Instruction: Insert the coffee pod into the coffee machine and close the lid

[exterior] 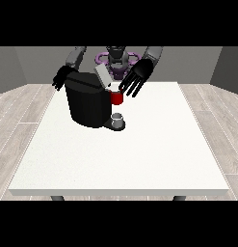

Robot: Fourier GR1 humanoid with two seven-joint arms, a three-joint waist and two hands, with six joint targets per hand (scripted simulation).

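Fingers (131, 87) spread straight on my hand at the view's right (138, 75), holding nothing.
It hovers over the coffee machine (86, 102), perhaps touching its raised lid (102, 75).

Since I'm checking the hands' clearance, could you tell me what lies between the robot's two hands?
In the front view, the black coffee machine with its raised grey lid lies between the hand at the view's left and the hand at the view's right.

Both arms are extended forward from the torso (116, 57) over the table. The hand at the view's right (137, 77) is held out with fingers spread and pointing down, palm seen. The hand at the view's left (60, 78) is lowered; fingers hang relaxed, partly hidden.
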